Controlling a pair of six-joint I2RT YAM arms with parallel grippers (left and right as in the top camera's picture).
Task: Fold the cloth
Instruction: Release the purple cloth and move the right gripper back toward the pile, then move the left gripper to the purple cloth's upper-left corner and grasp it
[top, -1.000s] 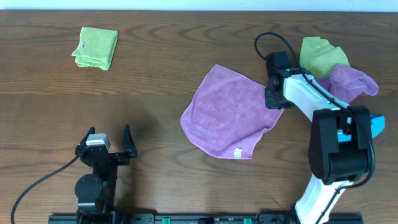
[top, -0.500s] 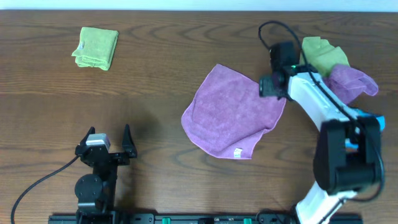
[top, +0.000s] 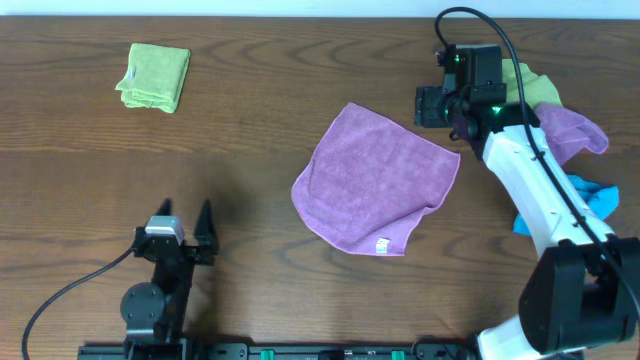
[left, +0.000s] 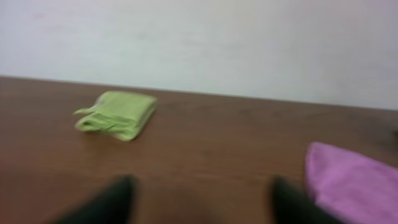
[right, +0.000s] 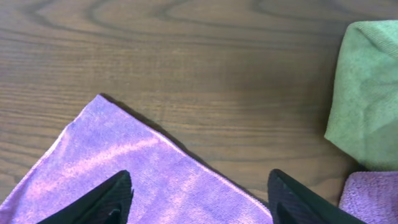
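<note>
The cloth (top: 375, 190) is a pinkish-purple towel spread flat right of the table's middle, with its white tag (top: 382, 244) at the near corner. My right gripper (top: 440, 110) hovers over the cloth's far-right edge. In the right wrist view the right gripper (right: 200, 176) is open above the cloth (right: 143, 180), and nothing sits between its fingers. My left gripper (top: 185, 215) rests near the front left, far from the cloth. The left wrist view shows the left gripper (left: 202, 183) open and empty over bare wood, with the cloth (left: 354, 180) at the right edge.
A folded lime-green cloth (top: 153, 76) lies at the far left. Behind the right arm are another green cloth (top: 530, 85) and a more violet cloth (top: 572, 130). A blue object (top: 597, 195) shows at the right edge. A black cable (top: 60, 295) runs from the left arm.
My right gripper has opened, let go of the cloth's right corner and moved up and toward the far side. The cloth now lies flat. The left jaws have narrowed.
</note>
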